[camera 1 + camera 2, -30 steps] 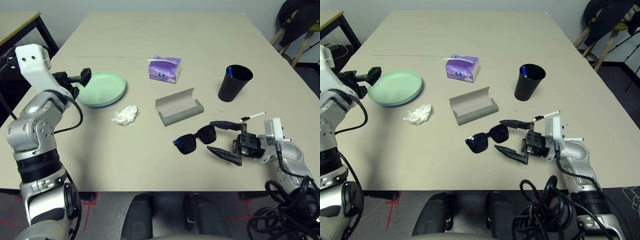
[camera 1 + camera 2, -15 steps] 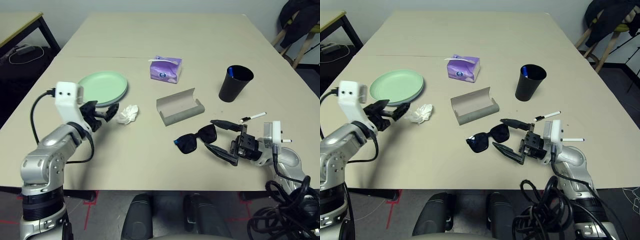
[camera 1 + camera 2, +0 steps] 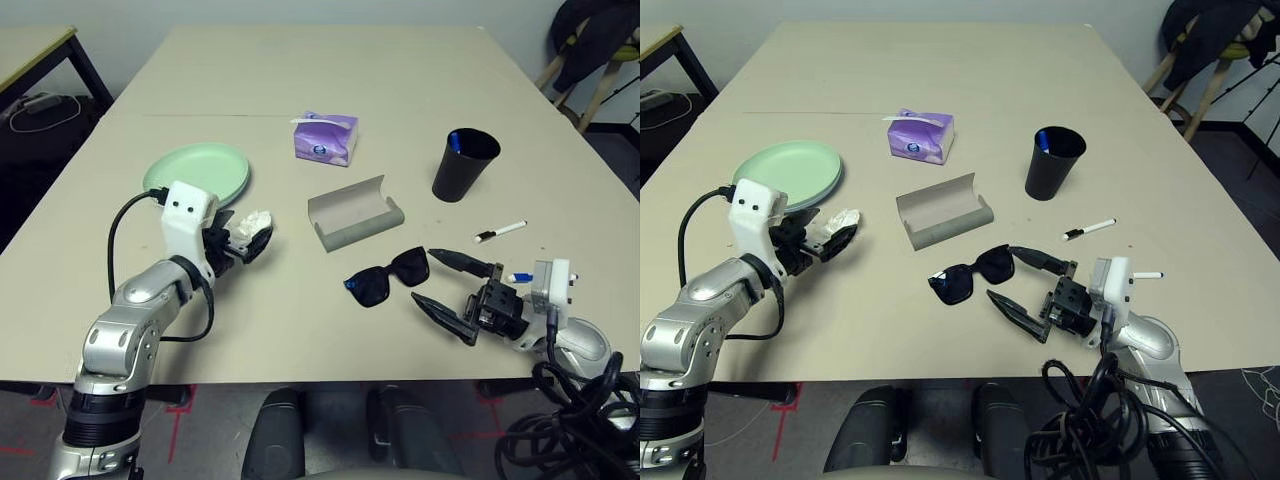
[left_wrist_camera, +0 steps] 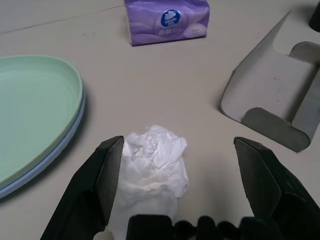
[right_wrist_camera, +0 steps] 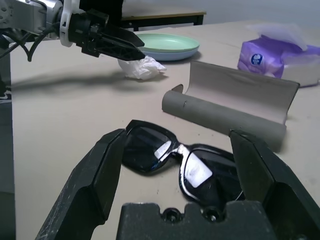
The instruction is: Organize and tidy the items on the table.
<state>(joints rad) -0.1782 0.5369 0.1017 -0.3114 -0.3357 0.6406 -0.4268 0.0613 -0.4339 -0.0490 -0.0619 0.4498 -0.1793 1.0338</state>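
Observation:
A crumpled white tissue (image 4: 155, 167) lies on the beige table (image 3: 300, 80) between the fingers of my open left gripper (image 3: 250, 238), beside the pale green plate (image 3: 195, 172) stacked on the pale blue plate (image 4: 50, 165). My right gripper (image 3: 425, 277) is open and low over the table, its fingertips just right of the black sunglasses (image 3: 385, 280), without touching them. The grey glasses case (image 3: 355, 215) lies open at the centre. A thin white pen (image 3: 500, 231) lies right of it, and the black cup (image 3: 462, 165) stands beyond.
A purple tissue box (image 3: 325, 138) sits behind the case. A dark-legged side table (image 3: 30, 40) stands at the far left and a chair with dark clothing (image 3: 600, 50) at the far right. Black cables (image 3: 570, 430) hang by my right arm.
My left arm has swung down from beside the plates to the table, and its open gripper now straddles the tissue. My right gripper has only turned slightly beside the sunglasses.

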